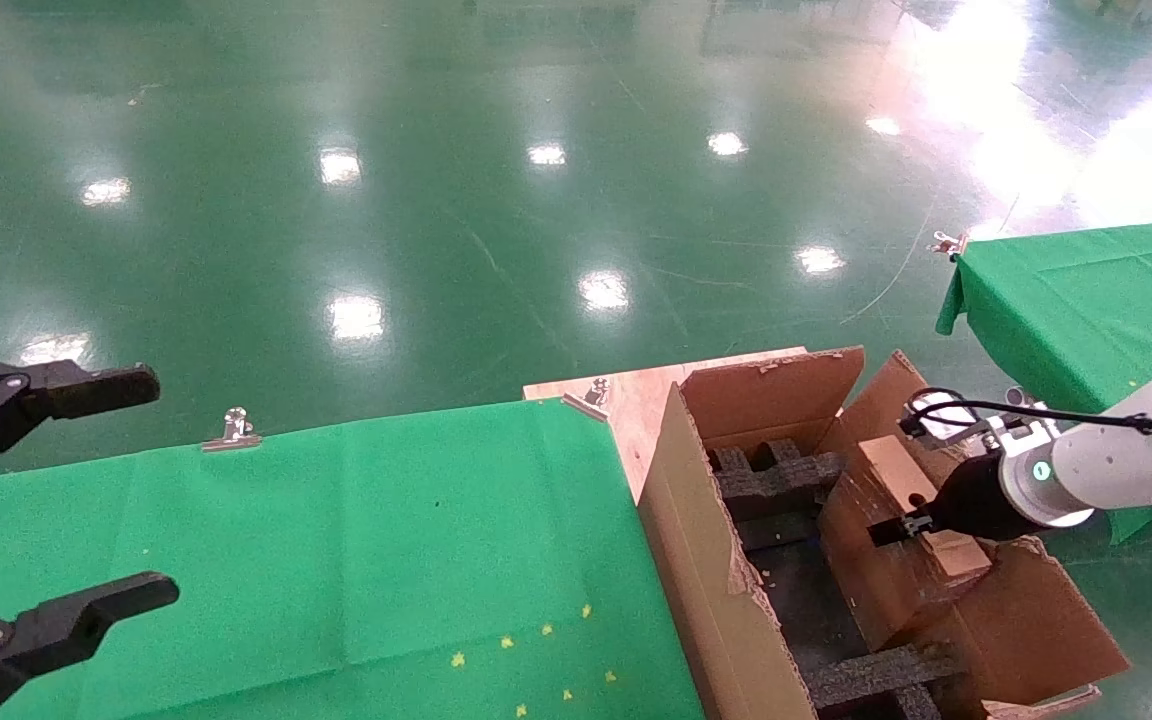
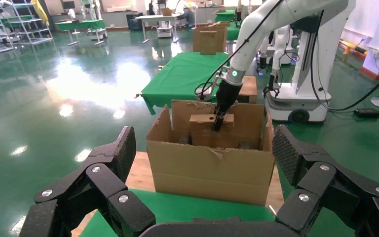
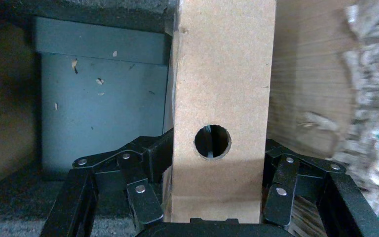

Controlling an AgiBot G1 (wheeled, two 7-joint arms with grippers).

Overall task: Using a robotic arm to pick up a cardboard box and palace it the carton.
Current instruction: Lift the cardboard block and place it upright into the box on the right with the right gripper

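Now | R gripper [image 3: 217, 217] clamps cardboard box [image 3: 222, 98] inside carton [image 1: 716, 560], by right wall | L gripper [image 1: 56, 500] wide open.

One carton [image 1: 736, 560], one cardboard box [image 1: 921, 520], two claws, perhaps three foam blocks [image 1: 776, 475].

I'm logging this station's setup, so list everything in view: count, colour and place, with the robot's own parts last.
Small box: one, brown, held in the right claw inside the carton; round hole in its narrow side.
Carton: one, brown, flaps up, edges torn, right of the near table.
Foam blocks: several, black, inside the carton.
Near table: one, green cloth, in front of the robot, small yellow specks on it.
Clips: two, silver, on that cloth's far edge.
Far table: one, green cloth, to the right.
Floor: green, glossy.
Right claw: black, on a white arm, closed on the small box.
Left claw: black, open, over the near table's left end.
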